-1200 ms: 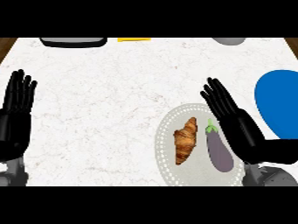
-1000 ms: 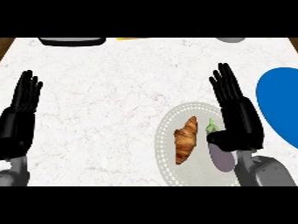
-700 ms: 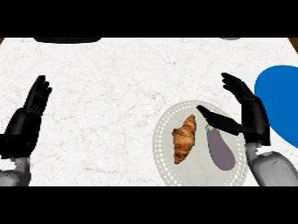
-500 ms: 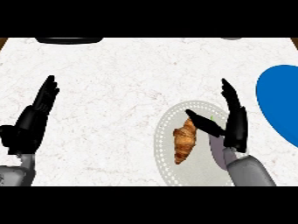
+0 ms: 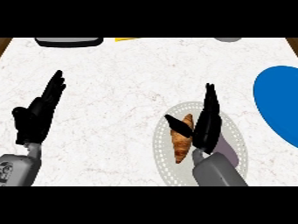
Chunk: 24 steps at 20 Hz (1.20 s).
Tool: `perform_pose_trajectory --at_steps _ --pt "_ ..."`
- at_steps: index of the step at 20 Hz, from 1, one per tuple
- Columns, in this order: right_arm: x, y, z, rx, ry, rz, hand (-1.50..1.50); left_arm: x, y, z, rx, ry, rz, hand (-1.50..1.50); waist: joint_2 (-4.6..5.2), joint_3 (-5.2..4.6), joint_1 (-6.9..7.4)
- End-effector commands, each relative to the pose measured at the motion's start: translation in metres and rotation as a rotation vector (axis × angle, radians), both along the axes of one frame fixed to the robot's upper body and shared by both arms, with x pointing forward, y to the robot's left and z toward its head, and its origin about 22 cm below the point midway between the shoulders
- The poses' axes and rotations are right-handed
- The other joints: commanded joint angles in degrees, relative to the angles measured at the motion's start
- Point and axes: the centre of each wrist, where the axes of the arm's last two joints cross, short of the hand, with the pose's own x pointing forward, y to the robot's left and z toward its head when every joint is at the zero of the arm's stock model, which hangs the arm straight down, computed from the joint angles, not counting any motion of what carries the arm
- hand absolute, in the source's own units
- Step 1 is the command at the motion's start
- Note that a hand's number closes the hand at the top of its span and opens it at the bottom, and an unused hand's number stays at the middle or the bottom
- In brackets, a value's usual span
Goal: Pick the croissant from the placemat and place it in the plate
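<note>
Now right hand [image 5: 206, 124] nearer croissant [image 5: 182, 143] — open

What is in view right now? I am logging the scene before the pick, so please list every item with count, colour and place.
croissant: one, golden brown, on the placemat.
placemat: one, pale grey, round, dotted rim, lower centre-right of the counter.
eggplant: one, purple, on the placemat, mostly hidden by the right arm.
plate: one, blue, right edge of the counter, cut off.
dark tray-like item: one, black and grey, top edge, left.
yellow item: one, top edge, mostly cut off.
grey item: one, top edge, right.
counter: one, white marbled.
left robot hand: one, black, open, left side.
right robot hand: one, black, open, over the placemat, thumb across the croissant.
</note>
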Motion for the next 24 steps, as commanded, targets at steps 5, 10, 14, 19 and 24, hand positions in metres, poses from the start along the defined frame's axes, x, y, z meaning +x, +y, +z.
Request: perform_pose_trajectory --at_steps 5,10,14,19,24 --pt "0.011 0.017 0.026 -0.14 0.29 -0.083 -1.5 0.006 -0.006 -0.003 -0.009 0.026 0.021 0.0 -0.6 -0.07 -1.42" --pt "0.0 0.037 0.056 -0.164 0.533 -0.113 -1.5 0.009 -0.006 0.001 0.009 0.04 0.004 0.0 -0.8 0.18 -1.0" --pt "-0.001 0.046 0.094 -0.175 0.643 -0.112 -1.5 0.013 -0.006 -0.007 -0.003 0.03 0.013 0.0 -0.31 0.23 -0.92" --pt "0.002 0.032 0.118 -0.13 0.698 -0.155 -1.5 0.013 -0.014 0.008 -0.004 -0.002 0.008 0.0 -0.12 0.43 0.38" --pt "-0.006 0.024 0.116 -0.117 0.748 -0.145 -1.5 0.011 -0.01 -0.01 0.023 0.01 -0.009 0.0 0.17 0.4 0.26"
